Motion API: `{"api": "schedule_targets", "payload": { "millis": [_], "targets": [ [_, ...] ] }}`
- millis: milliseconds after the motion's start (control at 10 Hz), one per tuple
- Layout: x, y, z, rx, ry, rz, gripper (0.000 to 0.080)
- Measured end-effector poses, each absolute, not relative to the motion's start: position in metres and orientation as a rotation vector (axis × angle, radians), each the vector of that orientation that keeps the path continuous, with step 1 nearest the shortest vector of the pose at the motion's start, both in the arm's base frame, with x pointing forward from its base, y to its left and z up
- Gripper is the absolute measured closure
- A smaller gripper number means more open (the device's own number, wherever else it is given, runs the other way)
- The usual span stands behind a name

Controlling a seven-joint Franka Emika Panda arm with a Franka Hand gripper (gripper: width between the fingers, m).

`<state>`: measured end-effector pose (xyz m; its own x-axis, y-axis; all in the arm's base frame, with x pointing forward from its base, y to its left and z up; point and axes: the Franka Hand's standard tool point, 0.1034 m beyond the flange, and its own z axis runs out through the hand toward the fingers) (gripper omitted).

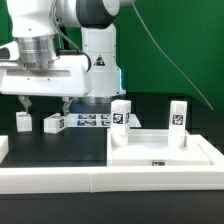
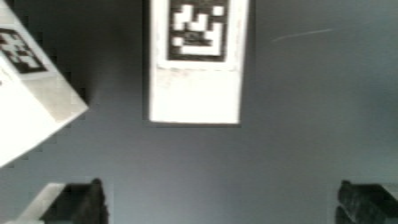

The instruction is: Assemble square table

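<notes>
The square table top point(image 1: 160, 150), a white tray with a raised rim and a small tag, lies at the exterior view's right. Two leg blocks point(image 1: 120, 114) point(image 1: 178, 115) stand upright at its far edge. Two more leg blocks point(image 1: 22, 121) point(image 1: 54, 123) lie on the dark table at the left. My gripper point(image 1: 45, 104) hangs open and empty just above these two. In the wrist view one tagged leg block point(image 2: 192, 70) lies ahead of my open gripper point(image 2: 221, 205), apart from the fingers point(image 2: 71, 205). Another leg block point(image 2: 27, 90) shows at the edge.
The marker board point(image 1: 90, 120) lies flat behind the left leg blocks, in front of the robot base. A long white border rail point(image 1: 60, 181) runs along the front, with another rail piece point(image 1: 3, 148) at the left edge.
</notes>
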<state>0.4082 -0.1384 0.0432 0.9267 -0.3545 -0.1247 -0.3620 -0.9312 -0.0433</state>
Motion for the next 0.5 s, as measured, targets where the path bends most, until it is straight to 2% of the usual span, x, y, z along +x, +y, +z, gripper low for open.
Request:
{"api": "schedule_targets", "payload": {
  "millis": [300,500],
  "targets": [
    [0.4105,-0.135,0.0452,-2.934,0.457,0.473,0.0151],
    [0.4062,-0.1358,0.0389,-2.871,0.46,0.631,0.0151]
  ]
}}
